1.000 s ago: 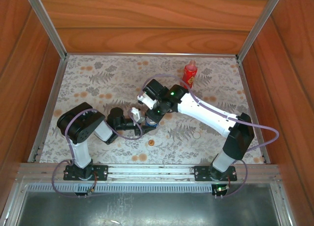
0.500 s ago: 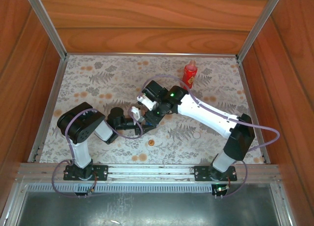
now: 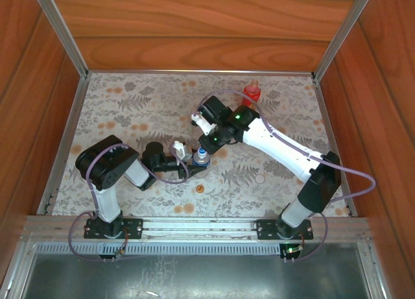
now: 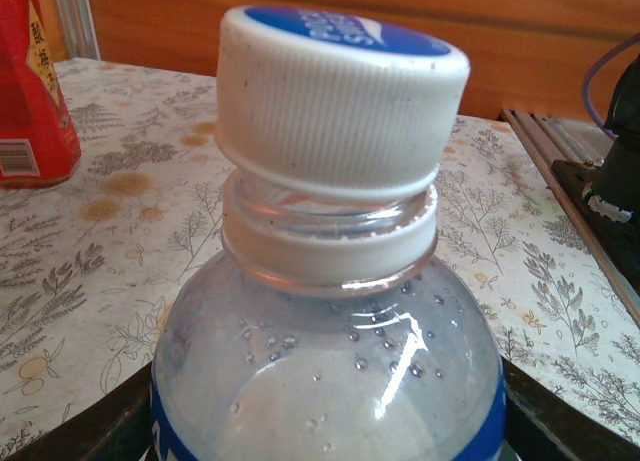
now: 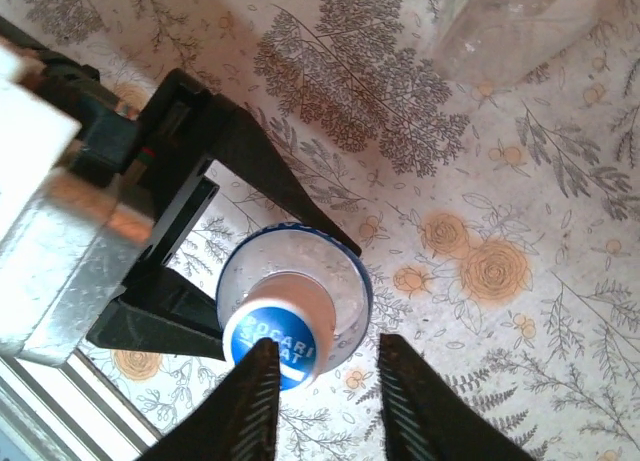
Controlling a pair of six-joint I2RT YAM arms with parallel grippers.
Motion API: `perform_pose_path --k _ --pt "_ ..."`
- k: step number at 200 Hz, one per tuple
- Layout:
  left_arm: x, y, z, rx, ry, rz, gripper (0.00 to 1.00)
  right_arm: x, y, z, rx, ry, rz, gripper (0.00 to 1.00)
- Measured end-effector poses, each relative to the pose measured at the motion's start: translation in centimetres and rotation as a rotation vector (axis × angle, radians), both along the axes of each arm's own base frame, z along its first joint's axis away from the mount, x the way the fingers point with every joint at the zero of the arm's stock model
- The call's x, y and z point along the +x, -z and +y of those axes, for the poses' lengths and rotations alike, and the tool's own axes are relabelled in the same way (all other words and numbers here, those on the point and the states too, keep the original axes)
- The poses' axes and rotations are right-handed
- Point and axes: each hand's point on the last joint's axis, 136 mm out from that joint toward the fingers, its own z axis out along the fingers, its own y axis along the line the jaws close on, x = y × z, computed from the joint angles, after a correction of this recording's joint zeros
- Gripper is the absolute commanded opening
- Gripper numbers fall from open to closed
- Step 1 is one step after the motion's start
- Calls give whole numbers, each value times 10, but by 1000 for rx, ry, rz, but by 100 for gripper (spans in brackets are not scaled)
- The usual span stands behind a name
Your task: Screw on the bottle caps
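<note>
Blue-topped cap (image 4: 340,101) sits on the bottle (image 4: 330,381) my left gripper (image 3: 198,159) clamps; right gripper (image 5: 328,346) open above it; more capping likely remains.

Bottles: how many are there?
3: a short blue-labelled clear bottle in the left gripper, a red bottle at the back right, and a blurry clear bottle at the right wrist view's top edge.

My left end effector (image 3: 198,161) and short bottle (image 3: 202,155) block the desk (image 3: 117,117) centre; red bottle (image 3: 252,90) back right; left edge seems open.
</note>
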Motion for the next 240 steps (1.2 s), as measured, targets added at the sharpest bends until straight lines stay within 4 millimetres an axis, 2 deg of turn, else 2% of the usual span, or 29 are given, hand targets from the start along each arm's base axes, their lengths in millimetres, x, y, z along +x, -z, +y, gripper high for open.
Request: perform_pose_path --k 77,191,223,240 --pt "0 0 0 0 0 0 57 -2 6 1 -4 -2 27 26" --pt "-1 0 0 1 1 -2 57 6 14 3 -20 11 24 16" --pt "0 0 0 1 0 -3 57 9 19 1 -34 21 29 16" --pt "0 0 0 1 1 -3 57 7 27 -2 -63 22 50 20"
